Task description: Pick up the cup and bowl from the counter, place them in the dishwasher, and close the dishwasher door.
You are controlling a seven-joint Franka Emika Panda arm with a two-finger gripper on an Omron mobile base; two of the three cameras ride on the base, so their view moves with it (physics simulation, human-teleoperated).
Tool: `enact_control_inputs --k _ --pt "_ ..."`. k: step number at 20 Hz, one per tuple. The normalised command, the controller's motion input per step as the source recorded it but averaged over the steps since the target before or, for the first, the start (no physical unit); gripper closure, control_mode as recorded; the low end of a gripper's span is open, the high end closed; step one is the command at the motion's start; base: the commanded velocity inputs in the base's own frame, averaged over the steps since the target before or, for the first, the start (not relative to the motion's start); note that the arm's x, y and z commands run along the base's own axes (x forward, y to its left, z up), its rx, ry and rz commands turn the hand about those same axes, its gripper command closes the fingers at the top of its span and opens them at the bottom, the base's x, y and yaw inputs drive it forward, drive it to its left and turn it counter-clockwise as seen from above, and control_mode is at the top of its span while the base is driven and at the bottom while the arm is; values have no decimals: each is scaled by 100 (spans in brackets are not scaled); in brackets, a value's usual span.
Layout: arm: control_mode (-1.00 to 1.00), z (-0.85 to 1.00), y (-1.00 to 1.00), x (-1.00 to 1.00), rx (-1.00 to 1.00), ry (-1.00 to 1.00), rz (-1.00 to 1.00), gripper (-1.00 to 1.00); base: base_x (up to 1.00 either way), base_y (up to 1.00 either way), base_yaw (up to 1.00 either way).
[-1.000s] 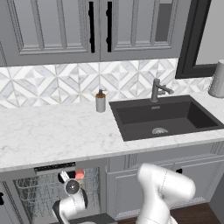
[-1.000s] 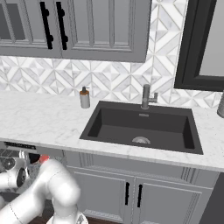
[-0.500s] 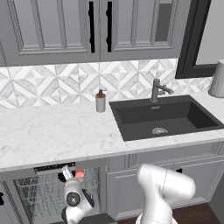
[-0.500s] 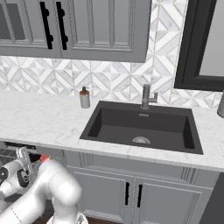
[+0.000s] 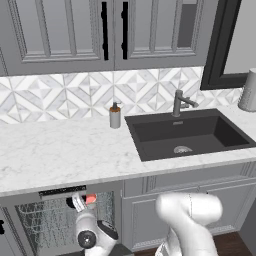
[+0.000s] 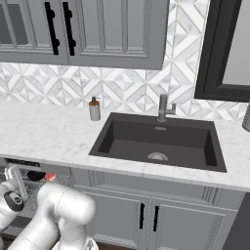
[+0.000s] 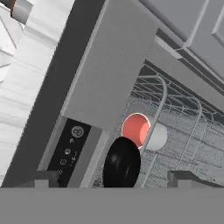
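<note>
The hand [image 7: 111,181] stands open just before the dishwasher [image 5: 55,227], where the cup [image 7: 141,131] stands upright in the wire rack [image 7: 183,127], touching the black bowl [image 7: 121,162].

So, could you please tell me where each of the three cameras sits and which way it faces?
Left base view: behind the arm's left, facing the white marble counter; white arm lower right.
Right base view: behind its right, facing the same counter and dark sink basin; arm lower left.
Hand view: on the hand, facing the wire-racked dishwasher; open gripper at bottom.
Shared: white-grey, salmon-lined cup beside the black bowl.
</note>
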Motion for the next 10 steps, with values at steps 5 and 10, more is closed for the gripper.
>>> enact_control_inputs --k 5,10 --pt "-100 95 -24 -93 -8 61 2 -100 0 0 0" --pt "-100 42 -18 -100 -16 42 14 -100 0 0 0"
